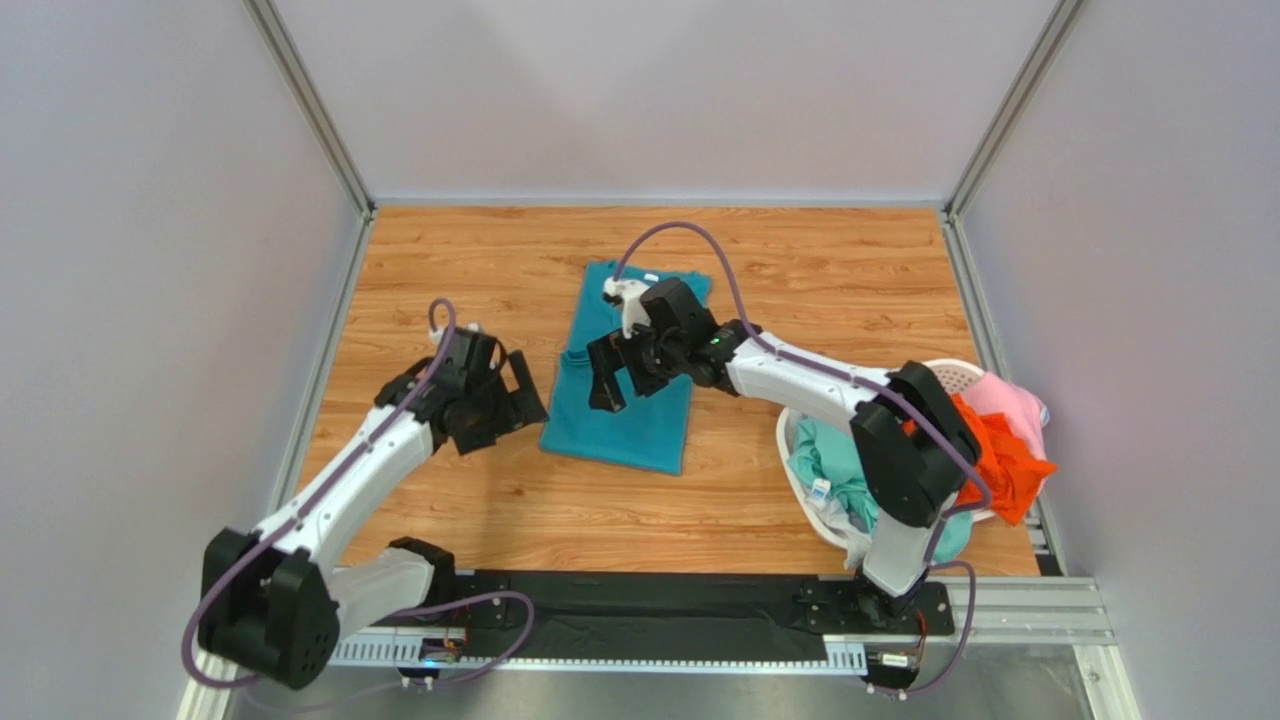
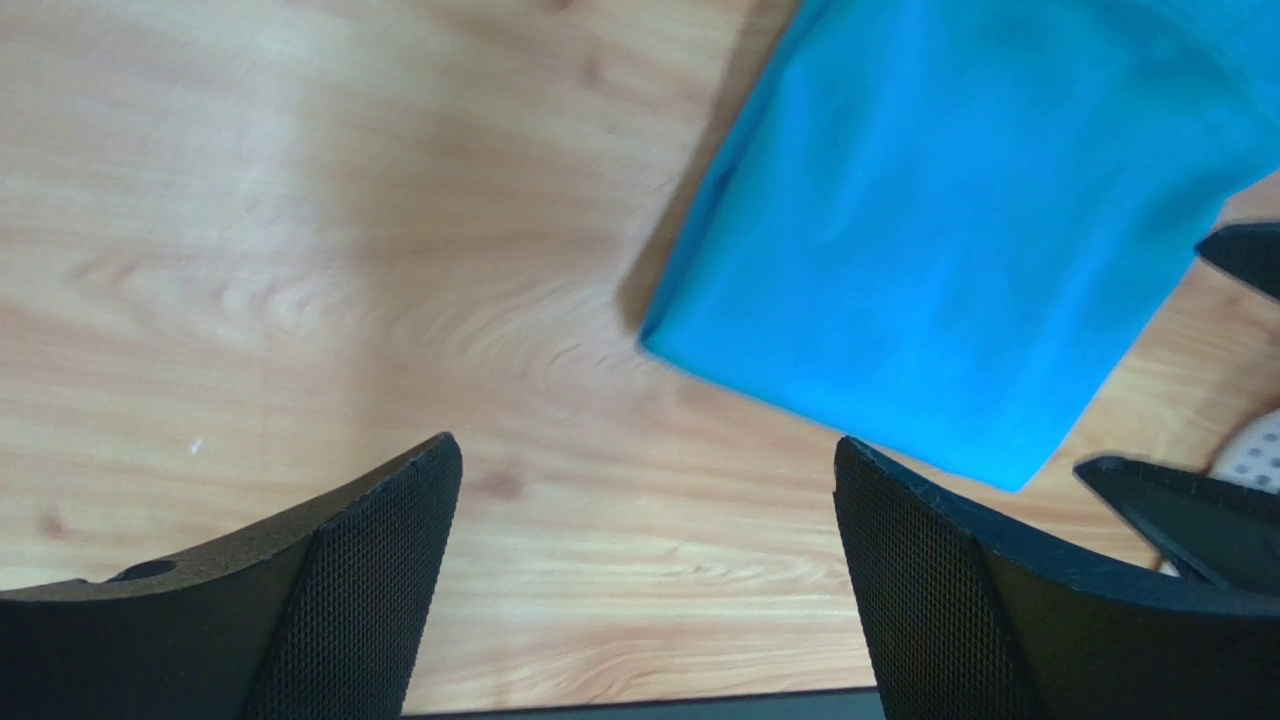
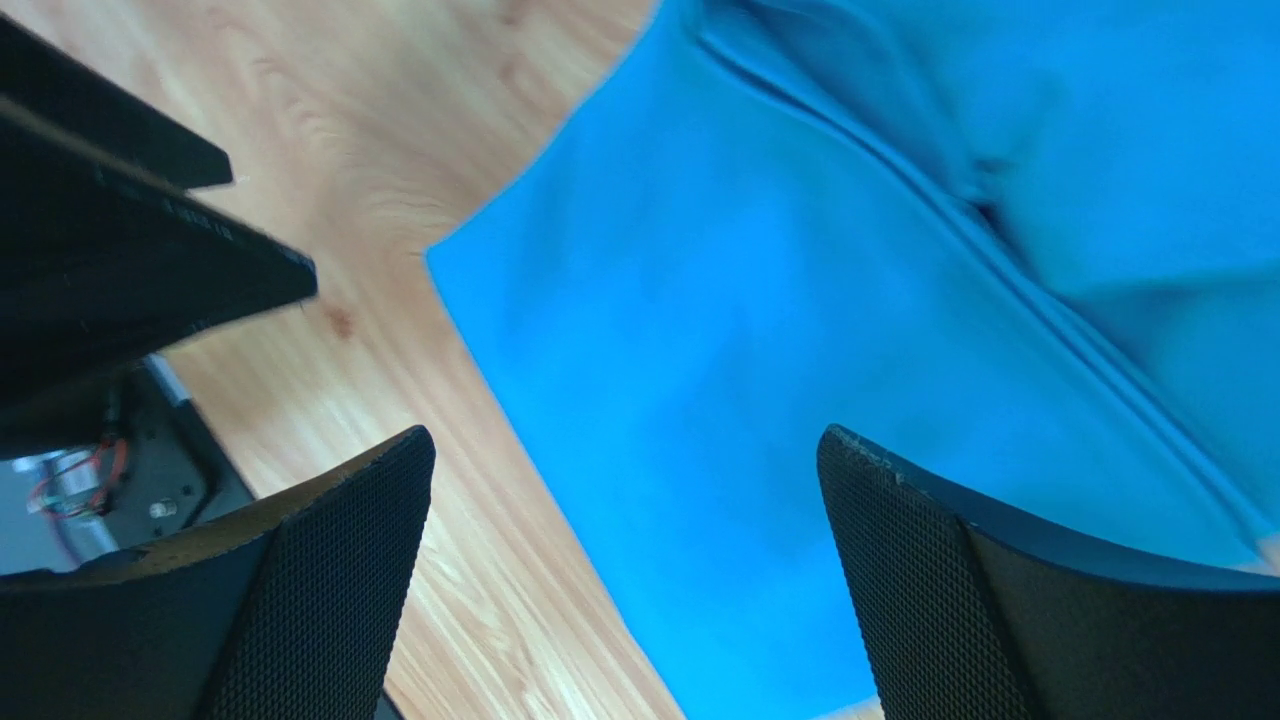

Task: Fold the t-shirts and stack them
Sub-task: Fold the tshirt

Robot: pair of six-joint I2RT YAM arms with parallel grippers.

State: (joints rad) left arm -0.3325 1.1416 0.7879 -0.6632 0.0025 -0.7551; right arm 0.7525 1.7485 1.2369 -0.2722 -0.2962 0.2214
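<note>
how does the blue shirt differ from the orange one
The blue shirt lies flat on the table, folded into a rectangle; the orange shirt hangs crumpled over the basket rim. The blue shirt lies alone; the orange shirt is bunched against a pink shirt. Both are plain cloth.

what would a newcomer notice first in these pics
The teal-blue t-shirt lies as a narrow rectangle mid-way across the wooden table, with the right gripper open over it. The left gripper hangs open over bare wood beside the shirt's left edge. At the right, a white laundry basket holds a mint green shirt, with an orange shirt and a pink shirt heaped over its rim.
</note>
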